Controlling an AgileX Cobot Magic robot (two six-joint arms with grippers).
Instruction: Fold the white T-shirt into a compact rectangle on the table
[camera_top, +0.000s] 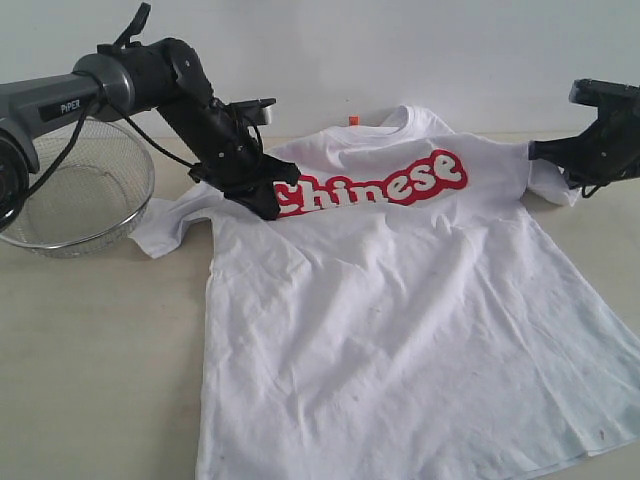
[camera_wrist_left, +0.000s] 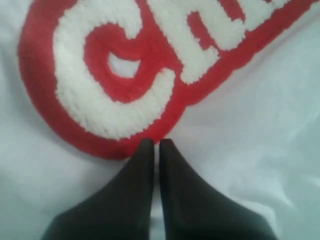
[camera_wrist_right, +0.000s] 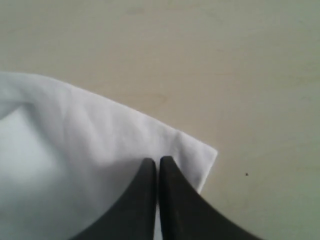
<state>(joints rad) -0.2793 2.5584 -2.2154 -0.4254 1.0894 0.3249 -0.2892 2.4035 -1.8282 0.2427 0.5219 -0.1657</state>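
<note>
The white T-shirt lies spread front-up on the table, with red-edged "Chinese" lettering across the chest and an orange neck tag. My left gripper is shut, its tips down on the cloth at the left end of the lettering. In the left wrist view this gripper touches the red rim of the big "C". My right gripper is shut at the shirt's right sleeve. In the right wrist view the gripper sits over the sleeve's corner. No cloth visibly bunches between either pair of fingers.
A round wire-mesh basket stands at the far left, under the left arm. Bare pale tabletop lies beyond the right sleeve and left of the shirt's body. The shirt's hem runs off the lower edge of the exterior view.
</note>
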